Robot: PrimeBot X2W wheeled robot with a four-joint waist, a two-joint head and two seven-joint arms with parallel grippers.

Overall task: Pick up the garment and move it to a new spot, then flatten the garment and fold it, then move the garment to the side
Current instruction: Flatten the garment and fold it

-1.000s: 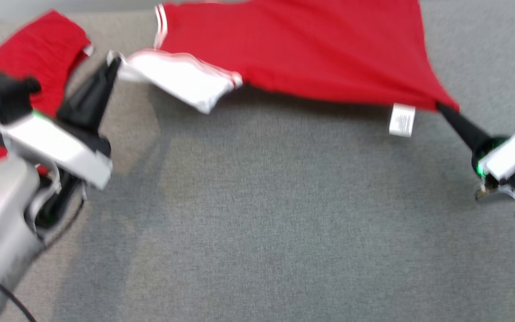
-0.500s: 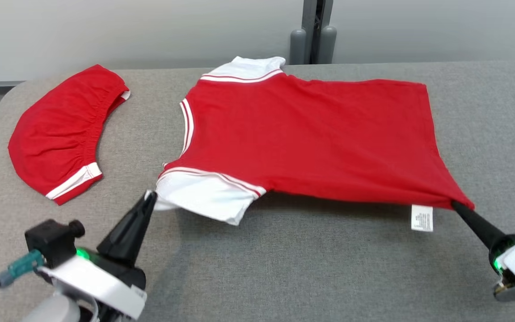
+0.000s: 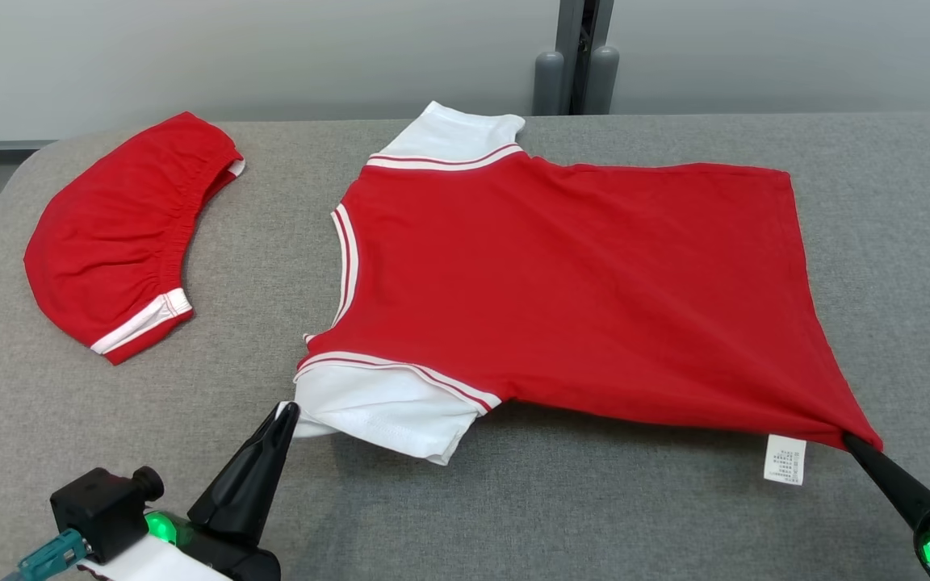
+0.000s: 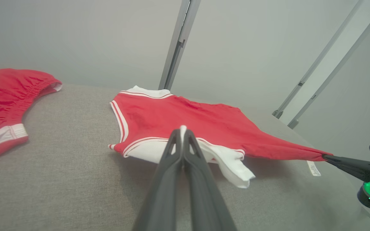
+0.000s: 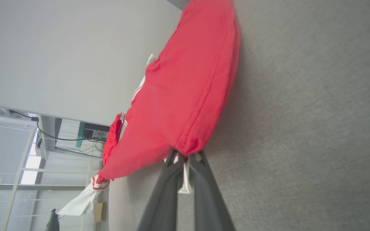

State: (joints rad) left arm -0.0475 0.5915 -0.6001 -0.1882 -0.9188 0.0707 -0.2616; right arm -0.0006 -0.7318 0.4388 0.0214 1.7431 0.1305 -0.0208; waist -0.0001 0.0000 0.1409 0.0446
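Over the middle of the table [image 3: 513, 516], holding the garment [image 3: 578, 282] taut, near edge lifted off it, probably to flatten before folding. Pinching its white sleeve [image 3: 384, 411] with the closed left gripper [image 3: 287, 410] at the table's near left, and its hem corner [image 3: 836, 411] with the closed right gripper [image 3: 852, 440] at the near right.

No writing can be read anywhere. The white care label [image 3: 785, 459] hanging from the hem corner of the red shirt [image 3: 578, 282] carries rows of fine print, too small to make out.
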